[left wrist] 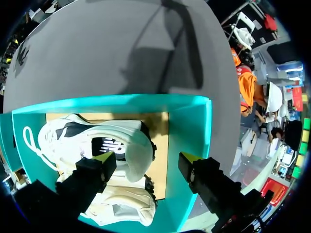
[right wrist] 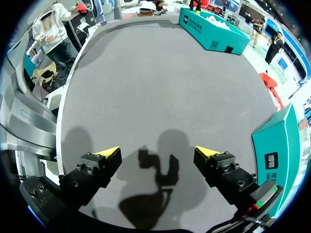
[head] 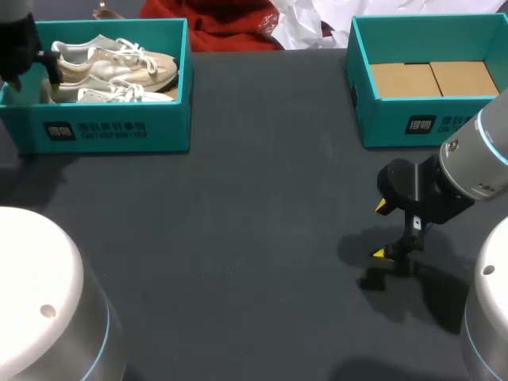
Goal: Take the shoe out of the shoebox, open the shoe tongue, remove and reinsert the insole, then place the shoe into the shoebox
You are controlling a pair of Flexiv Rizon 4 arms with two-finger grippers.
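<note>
"Starting from the left, what stands on the table (head: 262,238)?"

"A teal shoebox (head: 119,131), open, with two cream shoes (head: 119,67) lying inside on their sides, one beside the other. Its front wall carries a black logo and a line of dark print."

"And the left gripper (left wrist: 146,158)?"

"It hangs over this box with its fingers wide apart and it holds nothing. In the left wrist view one yellow tip is over one of the shoes and the other is over the box's wall. A dark emblem shows on the side of that shoe. Whether the tip touches the shoe, I cannot tell."

"What comes further to the right?"

"A second teal shoebox (head: 421,123) with the same kind of black mark on its front. Inside it I see brown cardboard (head: 432,79). In front of this box the right gripper (head: 382,230) is low over the dark table. Its fingers are spread wide with nothing between them, and its own shadow lies under it."
</note>
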